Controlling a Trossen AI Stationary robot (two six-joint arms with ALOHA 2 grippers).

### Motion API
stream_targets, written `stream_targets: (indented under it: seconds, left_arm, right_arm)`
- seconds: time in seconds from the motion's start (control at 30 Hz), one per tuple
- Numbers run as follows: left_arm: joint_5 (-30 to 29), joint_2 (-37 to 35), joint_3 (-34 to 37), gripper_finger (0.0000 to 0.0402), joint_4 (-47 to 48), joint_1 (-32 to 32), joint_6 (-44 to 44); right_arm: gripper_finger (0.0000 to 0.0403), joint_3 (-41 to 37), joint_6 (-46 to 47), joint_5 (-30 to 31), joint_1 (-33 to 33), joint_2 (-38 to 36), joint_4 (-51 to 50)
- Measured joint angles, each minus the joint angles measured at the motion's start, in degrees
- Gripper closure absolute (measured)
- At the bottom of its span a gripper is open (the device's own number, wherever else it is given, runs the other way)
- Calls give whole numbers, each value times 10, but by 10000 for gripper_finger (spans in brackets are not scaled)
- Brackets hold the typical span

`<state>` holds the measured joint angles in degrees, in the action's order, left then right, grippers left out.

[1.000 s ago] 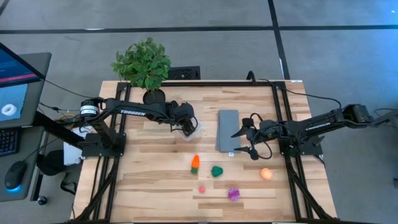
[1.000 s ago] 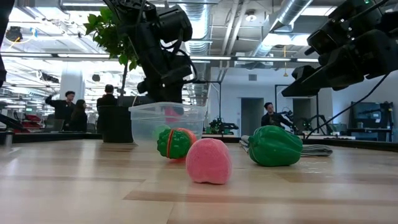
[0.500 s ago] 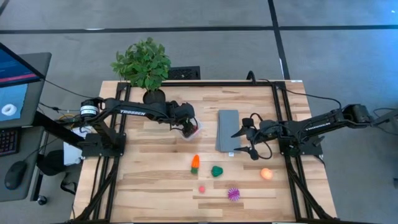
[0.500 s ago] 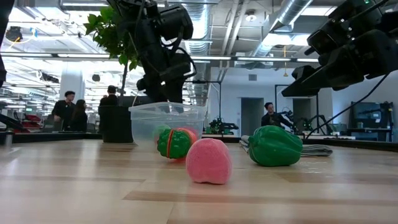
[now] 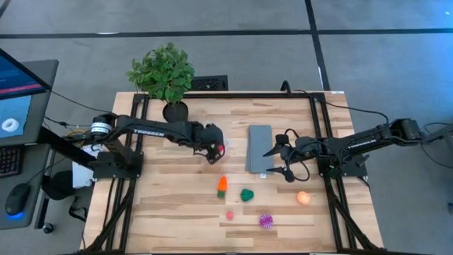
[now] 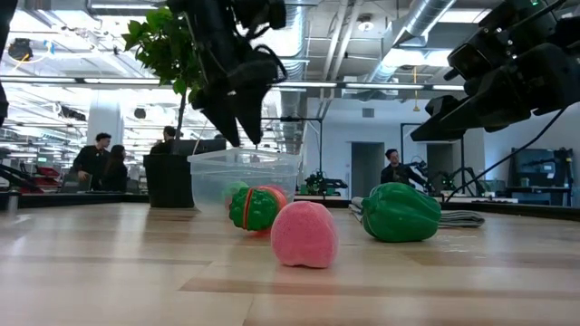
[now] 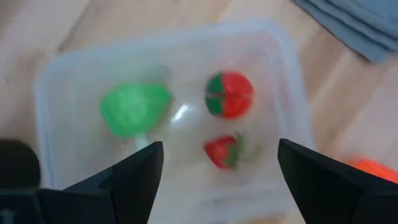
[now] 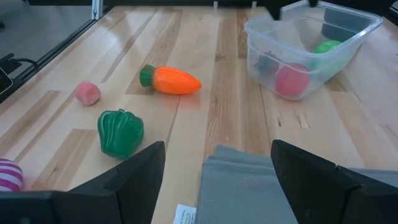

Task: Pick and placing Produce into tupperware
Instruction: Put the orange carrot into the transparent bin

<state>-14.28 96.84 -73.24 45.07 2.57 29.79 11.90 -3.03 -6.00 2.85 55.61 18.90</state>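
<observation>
Directly above the tupperware (image 7: pixel 174 50) hovers the left pincer (image 7: pixel 214 171), spread and empty. Right pincer (image 8: pixel 214 171) waits spread over the grey slab (image 5: pixel 259 147)

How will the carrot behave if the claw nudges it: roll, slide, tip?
The carrot lies on its side on the bare table, so tipping seems unlikely. Its tapered round body would probably roll in an arc. Looks like smooth plastic: likely light, possibly slippery.
</observation>
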Motion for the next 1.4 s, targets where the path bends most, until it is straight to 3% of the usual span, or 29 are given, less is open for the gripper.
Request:
stream_targets:
  seconds: [0.4, 0.67, 0.9, 1.1, 1.4]
  left_arm:
    - [-60, 0, -56, 94, 93, -124, 120]
    - [-84, 0, -58, 94, 96, -193, 221]
    - [-146, 0, -46, 94, 83, -245, 311]
    - [-162, 7, -32, 95, 82, -256, 405]
    - [-135, 8, -31, 95, -9, -241, 425]
  right_arm:
    - [85, 0, 0, 0, 0, 0, 0]
    - [85, 0, 1, 0, 0, 0, 0]
    - [85, 0, 1, 0, 0, 0, 0]
    - [85, 0, 1, 0, 0, 0, 0]
    - [85, 0, 1, 0, 0, 0, 4]
